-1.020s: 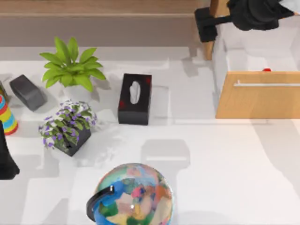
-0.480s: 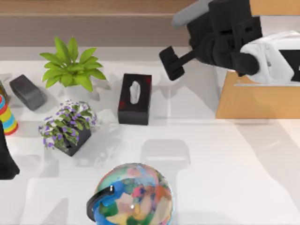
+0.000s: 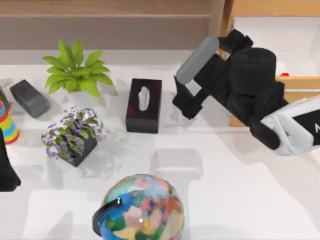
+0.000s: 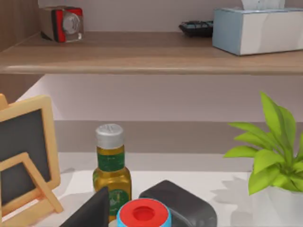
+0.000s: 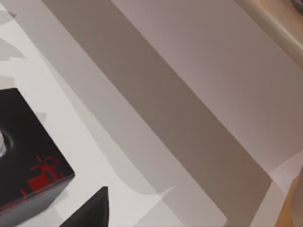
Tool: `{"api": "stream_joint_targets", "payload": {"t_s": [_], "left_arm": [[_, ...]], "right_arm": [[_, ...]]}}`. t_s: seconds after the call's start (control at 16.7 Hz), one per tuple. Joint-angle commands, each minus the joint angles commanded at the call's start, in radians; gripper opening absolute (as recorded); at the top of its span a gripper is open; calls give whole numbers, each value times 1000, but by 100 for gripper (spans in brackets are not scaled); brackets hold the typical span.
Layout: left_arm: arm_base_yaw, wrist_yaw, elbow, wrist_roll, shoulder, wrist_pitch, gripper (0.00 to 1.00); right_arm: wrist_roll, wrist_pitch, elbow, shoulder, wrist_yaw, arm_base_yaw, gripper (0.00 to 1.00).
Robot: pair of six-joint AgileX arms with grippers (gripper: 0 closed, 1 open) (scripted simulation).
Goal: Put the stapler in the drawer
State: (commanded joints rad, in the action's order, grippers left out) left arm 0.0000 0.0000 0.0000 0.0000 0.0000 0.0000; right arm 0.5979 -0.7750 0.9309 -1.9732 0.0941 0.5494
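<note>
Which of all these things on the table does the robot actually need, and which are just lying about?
Needed:
stapler, in the drawer
drawer, open at the right
right gripper, beside the tissue box

Lying about:
black tissue box
green plant
purple flowers
globe
oil bottle
left gripper, parked at the left edge

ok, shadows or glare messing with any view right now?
Top view: soft grey shadows on the white table, one behind the tissue box; stapler is evenly lit, no glare. Left wrist view: the plant casts a faint shadow. Right wrist view: a broad dark band of shade crosses the wall.
</note>
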Motion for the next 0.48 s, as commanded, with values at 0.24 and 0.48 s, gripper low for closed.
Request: {"api": "stream_joint_targets", "payload": {"t_s": [0.24,0.48], "left_arm": [[0,0,0,0,0,0,100],[0,0,0,0,0,0,100]], "right_arm": [[376,-402,-285,26,63,22,100],[718,-745,-554,29,146,-34,100]]}}
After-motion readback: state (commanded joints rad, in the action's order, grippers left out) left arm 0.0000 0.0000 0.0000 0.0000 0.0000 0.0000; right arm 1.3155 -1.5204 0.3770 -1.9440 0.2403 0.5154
